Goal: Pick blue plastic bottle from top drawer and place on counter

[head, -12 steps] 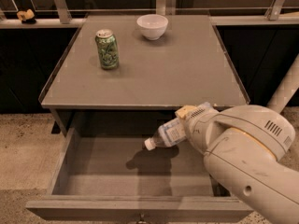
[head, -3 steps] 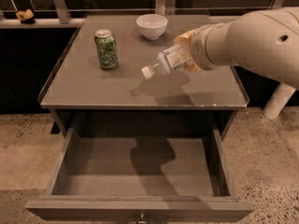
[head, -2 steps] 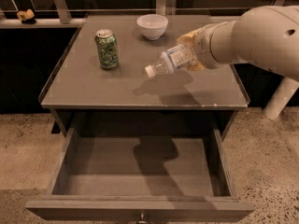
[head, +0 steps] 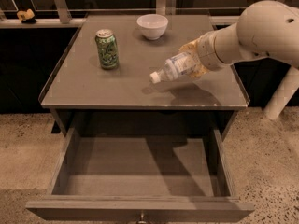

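The blue plastic bottle is held in my gripper, tilted with its white cap pointing left and down, just above the right half of the counter. My gripper is shut on the bottle's base end, at the end of the white arm coming in from the right. The bottle's shadow falls on the counter right below it. The top drawer is pulled open below the counter, and its grey floor holds nothing.
A green soda can stands upright on the counter's left part. A white bowl sits at the counter's back middle. A white post stands to the right of the cabinet. Speckled floor surrounds the cabinet.
The bottle has been lifted from over the drawer to over the counter. In the last second it has moved slightly right and lower toward the counter surface.
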Robot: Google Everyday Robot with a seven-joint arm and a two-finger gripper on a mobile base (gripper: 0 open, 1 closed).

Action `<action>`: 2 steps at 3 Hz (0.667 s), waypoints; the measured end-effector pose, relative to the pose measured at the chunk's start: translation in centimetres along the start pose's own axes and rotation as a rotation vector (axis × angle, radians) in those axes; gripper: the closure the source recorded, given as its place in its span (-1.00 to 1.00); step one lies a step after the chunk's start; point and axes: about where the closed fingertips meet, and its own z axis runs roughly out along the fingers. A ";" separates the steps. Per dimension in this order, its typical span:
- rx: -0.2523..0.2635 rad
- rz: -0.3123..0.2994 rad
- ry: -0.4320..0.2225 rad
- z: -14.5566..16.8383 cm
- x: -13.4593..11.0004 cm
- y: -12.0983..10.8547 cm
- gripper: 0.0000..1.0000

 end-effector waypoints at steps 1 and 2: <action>0.000 0.000 0.000 0.0 0.0 0.0 1.00; 0.000 0.000 0.000 0.0 0.0 0.0 0.62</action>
